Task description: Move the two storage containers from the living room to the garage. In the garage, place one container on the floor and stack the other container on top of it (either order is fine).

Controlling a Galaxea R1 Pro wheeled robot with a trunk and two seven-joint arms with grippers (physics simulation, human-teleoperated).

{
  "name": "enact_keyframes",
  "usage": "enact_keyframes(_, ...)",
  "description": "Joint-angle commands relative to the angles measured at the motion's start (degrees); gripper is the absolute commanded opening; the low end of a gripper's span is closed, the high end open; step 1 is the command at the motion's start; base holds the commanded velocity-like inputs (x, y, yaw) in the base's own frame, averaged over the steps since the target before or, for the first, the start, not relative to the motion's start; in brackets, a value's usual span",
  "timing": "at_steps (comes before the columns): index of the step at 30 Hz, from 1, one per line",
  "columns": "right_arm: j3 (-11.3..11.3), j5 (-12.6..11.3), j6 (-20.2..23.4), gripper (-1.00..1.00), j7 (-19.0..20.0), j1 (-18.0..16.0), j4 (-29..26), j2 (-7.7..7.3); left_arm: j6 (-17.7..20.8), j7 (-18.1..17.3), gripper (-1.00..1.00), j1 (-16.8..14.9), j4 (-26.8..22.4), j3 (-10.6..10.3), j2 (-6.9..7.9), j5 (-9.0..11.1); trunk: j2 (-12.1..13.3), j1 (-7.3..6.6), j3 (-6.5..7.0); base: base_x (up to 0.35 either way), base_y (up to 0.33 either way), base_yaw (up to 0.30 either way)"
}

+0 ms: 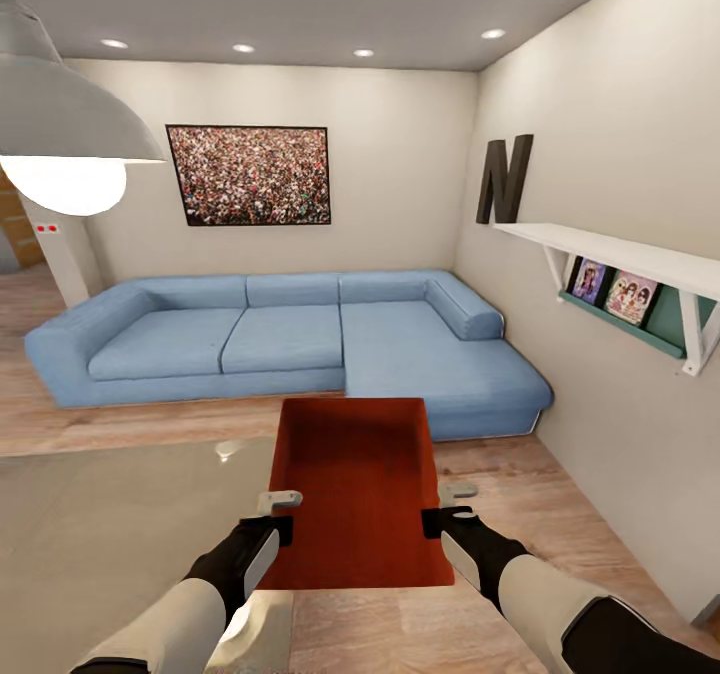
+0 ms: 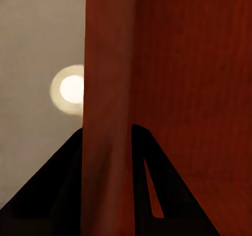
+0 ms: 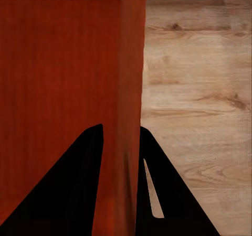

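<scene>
Container [image 1: 355,494] hangs between left hand [image 1: 283,516] and right hand [image 1: 440,509], each clamping one side wall.

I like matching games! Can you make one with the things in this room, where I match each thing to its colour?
Things:
1. sofa
2. storage container
3. letter N
4. shelf

Colours:
a. white
b. red-orange
c. light blue
d. dark, nearly black

Pairs: 1-c, 2-b, 3-d, 4-a
</scene>
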Motion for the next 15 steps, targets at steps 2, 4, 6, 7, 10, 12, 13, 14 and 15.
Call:
enact_keyframes(2,-0.8,1.2,-1.6,-1.0,-0.4,-0.1,-0.2,-0.41,0.5,0.5,-1.0,0.0,0.1,0.3,0.25,-0.4,-0.1,0.03,-0.12,0.0,0.0,0.274)
enact_keyframes(4,-0.8,1.2,-1.6,-1.0,-0.4,-0.1,-0.2,-0.41,0.5,0.5,-1.0,0.0,0.1,0.3,0.22,-0.4,-0.1,0.03,-0.12,0.0,0.0,0.274)
enact_keyframes(6,-0.8,1.2,-1.6,-1.0,-0.4,-0.1,-0.2,-0.41,0.5,0.5,-1.0,0.0,0.1,0.3,0.25,-0.4,-0.1,0.03,-0.12,0.0,0.0,0.274)
enact_keyframes(7,-0.8,1.2,-1.6,-1.0,-0.4,-0.1,-0.2,-0.41,0.5,0.5,-1.0,0.0,0.1,0.3,0.27,-0.4,-0.1,0.03,-0.12,0.0,0.0,0.274)
enact_keyframes(10,-0.8,1.2,-1.6,-1.0,-0.4,-0.1,-0.2,-0.41,0.5,0.5,-1.0,0.0,0.1,0.3,0.21,-0.4,-0.1,0.03,-0.12,0.0,0.0,0.274)
enact_keyframes(12,-0.8,1.2,-1.6,-1.0,-0.4,-0.1,-0.2,-0.41,0.5,0.5,-1.0,0.0,0.1,0.3,0.23,-0.4,-0.1,0.03,-0.12,0.0,0.0,0.274)
enact_keyframes(13,-0.8,1.2,-1.6,-1.0,-0.4,-0.1,-0.2,-0.41,0.5,0.5,-1.0,0.0,0.1,0.3,0.23,-0.4,-0.1,0.03,-0.12,0.0,0.0,0.274)
enact_keyframes(14,-0.8,1.2,-1.6,-1.0,-0.4,-0.1,-0.2,-0.41,0.5,0.5,-1.0,0.0,0.1,0.3,0.22,-0.4,-0.1,0.03,-0.12,0.0,0.0,0.274)
enact_keyframes(15,-0.8,1.2,-1.6,-1.0,-0.4,-0.1,-0.2,-0.41,0.5,0.5,-1.0,0.0,0.1,0.3,0.23,-0.4,-0.1,0.03,-0.12,0.0,0.0,0.274)
